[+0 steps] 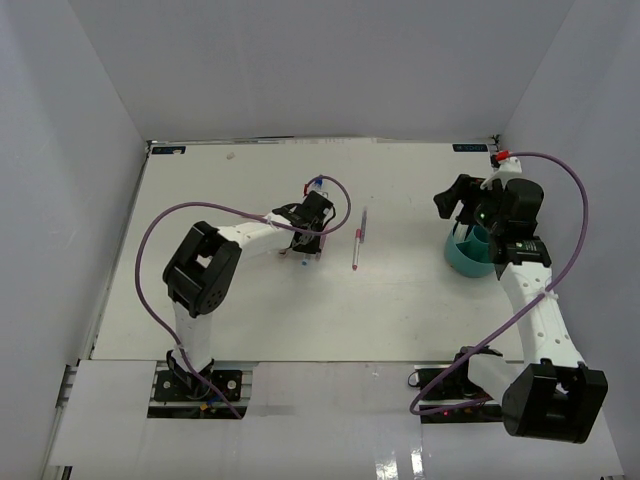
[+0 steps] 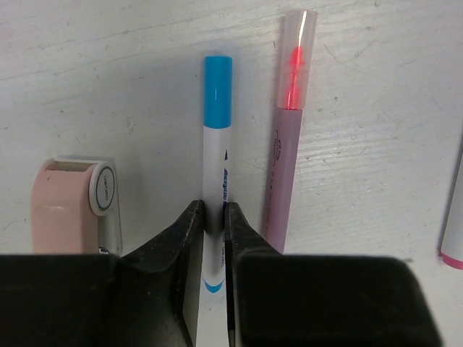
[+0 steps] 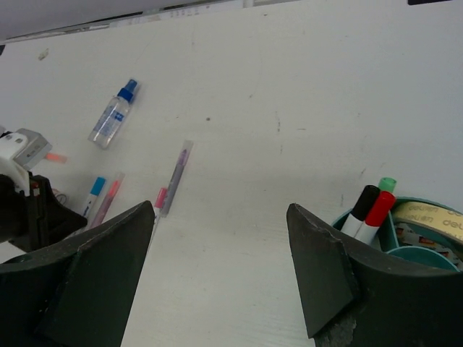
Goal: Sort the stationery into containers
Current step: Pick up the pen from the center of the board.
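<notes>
My left gripper (image 2: 215, 210) is shut on a white pen with a blue cap (image 2: 216, 144) that lies on the table. A pink pen with a clear cap (image 2: 284, 166) lies right of it and a pinkish tape dispenser (image 2: 64, 206) lies to its left. In the top view the left gripper (image 1: 305, 242) is low over this group, and a blue-capped clear bottle (image 1: 318, 184) lies just beyond. My right gripper (image 3: 221, 238) is open and empty, held above the table beside the teal bowl (image 3: 418, 254). The bowl holds black, red and green markers (image 3: 372, 208) and the tape ring (image 3: 427, 215).
Two more pens lie end to end mid-table, one purple (image 3: 176, 173) and one pink-capped (image 1: 356, 250). The teal bowl (image 1: 463, 260) stands at the right under the right wrist. White walls enclose the table on the left, back and right.
</notes>
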